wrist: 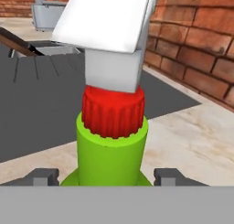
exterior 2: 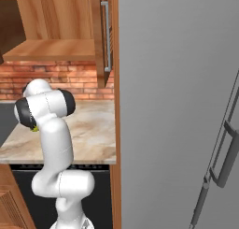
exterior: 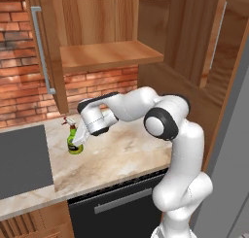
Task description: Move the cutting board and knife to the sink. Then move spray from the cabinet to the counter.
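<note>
- On the beige marbled stone counter (exterior: 121, 157), just right of the dark grey drainboard (exterior: 24, 159), stands the small green spray bottle (exterior: 74, 144), upright.
- Hand (exterior: 78, 142) straddles it, fingers (wrist: 43, 176) apart either side; whether they clamp it, cannot tell.

Green spray (exterior: 74, 144) upright on beige counter (exterior: 121, 159), open cabinet (exterior: 107, 55) shelf above, dark sink surround (exterior: 24, 161) left
</note>
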Tool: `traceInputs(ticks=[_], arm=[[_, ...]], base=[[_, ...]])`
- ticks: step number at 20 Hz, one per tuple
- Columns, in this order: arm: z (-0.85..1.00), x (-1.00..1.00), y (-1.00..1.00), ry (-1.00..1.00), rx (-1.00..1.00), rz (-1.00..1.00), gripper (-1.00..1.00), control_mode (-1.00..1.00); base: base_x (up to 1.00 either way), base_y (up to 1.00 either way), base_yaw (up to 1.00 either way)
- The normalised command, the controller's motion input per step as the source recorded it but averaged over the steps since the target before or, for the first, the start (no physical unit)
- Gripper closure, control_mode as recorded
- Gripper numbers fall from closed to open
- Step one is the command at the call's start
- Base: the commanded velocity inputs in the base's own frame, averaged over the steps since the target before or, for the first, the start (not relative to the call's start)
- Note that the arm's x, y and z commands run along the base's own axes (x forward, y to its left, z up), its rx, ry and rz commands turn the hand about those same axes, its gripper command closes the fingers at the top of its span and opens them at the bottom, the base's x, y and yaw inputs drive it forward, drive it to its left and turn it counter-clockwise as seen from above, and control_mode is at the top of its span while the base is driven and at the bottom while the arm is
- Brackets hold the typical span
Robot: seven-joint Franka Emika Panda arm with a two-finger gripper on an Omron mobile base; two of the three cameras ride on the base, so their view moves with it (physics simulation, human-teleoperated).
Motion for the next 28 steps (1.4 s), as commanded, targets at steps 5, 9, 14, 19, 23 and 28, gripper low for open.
traceInputs(ticks=[5, 9, 14, 19, 23, 28], arm=[[-0.12, -0.05, 0.0, 0.0, 0.0, 0.0, -1.0, -1.0], [-0.04, -0.09, -0.04, 0.0, 0.0, 0.0, -1.0, -1.0], [0.0, -0.03, -0.24, -0.01, 0.06, 0.0, -1.0, -1.0], [0.14, 0.0, -0.47, 0.0, 0.07, -0.02, -1.0, -1.0], [0.17, 0.0, -0.53, 0.0, 0.06, -0.03, -1.0, -1.0], [0.37, -0.32, -0.26, 0.0, 0.03, -0.07, -1.0, -1.0]], base=[[0.0, 0.0, 0.0], [0.0, 0.0, 0.0], [0.0, 0.0, 0.0], [0.0, 0.0, 0.0], [0.0, 0.0, 0.0], [0.0, 0.0, 0.0]])
